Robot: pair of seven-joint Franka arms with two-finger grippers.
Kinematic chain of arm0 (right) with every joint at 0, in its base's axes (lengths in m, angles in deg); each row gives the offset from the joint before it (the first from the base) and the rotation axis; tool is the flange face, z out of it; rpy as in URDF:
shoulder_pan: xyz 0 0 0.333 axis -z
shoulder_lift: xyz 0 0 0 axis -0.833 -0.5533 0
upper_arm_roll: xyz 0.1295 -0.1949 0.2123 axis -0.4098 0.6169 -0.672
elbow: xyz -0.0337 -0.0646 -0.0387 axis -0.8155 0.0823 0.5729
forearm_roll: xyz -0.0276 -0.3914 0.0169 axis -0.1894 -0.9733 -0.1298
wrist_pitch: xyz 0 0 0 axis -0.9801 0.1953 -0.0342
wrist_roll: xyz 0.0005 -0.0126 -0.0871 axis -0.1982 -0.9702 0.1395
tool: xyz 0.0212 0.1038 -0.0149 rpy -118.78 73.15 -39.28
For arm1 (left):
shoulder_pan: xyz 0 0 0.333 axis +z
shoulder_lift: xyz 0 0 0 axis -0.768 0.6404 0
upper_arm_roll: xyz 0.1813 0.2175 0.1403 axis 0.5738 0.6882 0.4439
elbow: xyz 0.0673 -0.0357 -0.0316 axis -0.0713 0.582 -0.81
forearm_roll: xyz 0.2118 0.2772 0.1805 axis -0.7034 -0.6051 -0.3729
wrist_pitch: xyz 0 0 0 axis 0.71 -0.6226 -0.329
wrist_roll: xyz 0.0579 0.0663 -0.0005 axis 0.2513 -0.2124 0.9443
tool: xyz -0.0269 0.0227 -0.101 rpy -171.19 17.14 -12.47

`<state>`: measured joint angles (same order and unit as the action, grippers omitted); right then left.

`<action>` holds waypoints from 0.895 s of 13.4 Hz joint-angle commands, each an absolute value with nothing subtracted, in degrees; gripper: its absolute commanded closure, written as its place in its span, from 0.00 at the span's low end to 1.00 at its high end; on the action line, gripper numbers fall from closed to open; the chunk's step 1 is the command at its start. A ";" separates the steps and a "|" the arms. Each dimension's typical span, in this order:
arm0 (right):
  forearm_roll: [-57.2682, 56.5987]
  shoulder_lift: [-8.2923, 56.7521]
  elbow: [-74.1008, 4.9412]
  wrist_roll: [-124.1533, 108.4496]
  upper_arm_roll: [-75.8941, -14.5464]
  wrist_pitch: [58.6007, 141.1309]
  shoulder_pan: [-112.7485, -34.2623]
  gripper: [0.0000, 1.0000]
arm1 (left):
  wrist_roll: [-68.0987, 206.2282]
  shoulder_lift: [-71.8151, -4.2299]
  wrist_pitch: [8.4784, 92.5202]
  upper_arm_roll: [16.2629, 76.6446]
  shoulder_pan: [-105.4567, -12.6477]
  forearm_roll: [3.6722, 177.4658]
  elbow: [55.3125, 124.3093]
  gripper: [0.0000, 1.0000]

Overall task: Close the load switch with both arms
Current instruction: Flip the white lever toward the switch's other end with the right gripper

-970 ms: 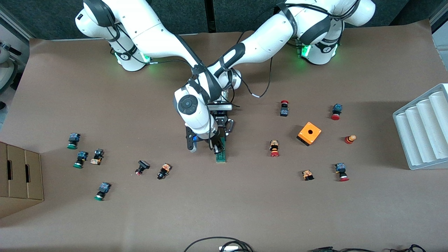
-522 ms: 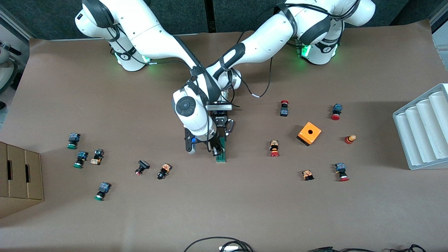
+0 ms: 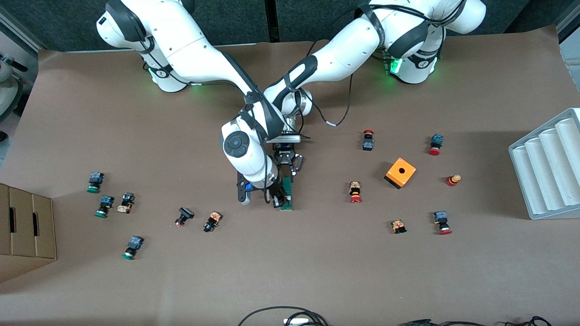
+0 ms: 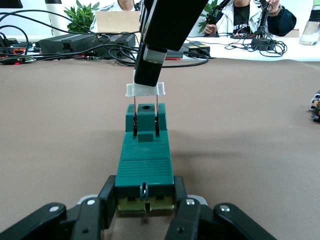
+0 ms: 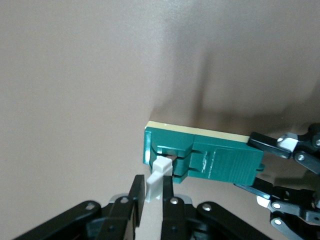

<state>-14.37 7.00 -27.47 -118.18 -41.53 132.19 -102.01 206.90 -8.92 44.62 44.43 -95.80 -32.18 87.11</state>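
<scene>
Green plastic marked the load switch [image 3: 287, 195], a narrow block that lay flat on the brown table [image 3: 317, 271] near its middle, well apart from the scattered push buttons [image 3: 355, 192] and the orange box [image 3: 400, 172].

The left gripper [image 4: 145, 210] was down at the end of the block farther from the front camera, its fingers [image 4: 107, 205] clamped against the two sides of the body. That grip probably served to pin the switch so it could not slide while the other arm worked.

The right gripper [image 5: 150, 192] was at the opposite end, its fingers [image 5: 134, 200] pinched shut on the white tab [image 4: 145, 89]. The tab stood raised above the green body on two thin metal pins, so the switch looked not yet closed. Holding the tab from above likely let that arm press it straight down into its slot.
</scene>
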 commanded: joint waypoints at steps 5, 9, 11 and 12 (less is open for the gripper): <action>-12.92 2.35 -22.57 -117.30 -41.79 132.43 -100.97 0.79 | 207.54 -8.10 44.08 44.92 -96.50 -33.30 85.72 0.51; -12.92 1.90 -22.22 -117.04 -41.79 132.60 -100.27 0.77 | 207.55 -8.10 44.08 44.92 -96.50 -33.30 85.72 0.48; -13.01 1.90 -22.22 -117.03 -41.79 132.60 -100.26 0.77 | 207.55 -8.10 44.08 44.92 -96.50 -33.30 85.72 0.47; -13.01 1.82 -22.22 -116.95 -41.79 132.69 -100.26 0.77 | 207.55 -8.10 44.08 44.92 -96.50 -33.30 85.72 0.47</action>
<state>-14.37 3.76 -24.16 -118.13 -41.48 132.35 -100.89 206.90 -8.91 44.61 44.45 -95.80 -32.28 87.04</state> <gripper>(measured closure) 0.767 0.471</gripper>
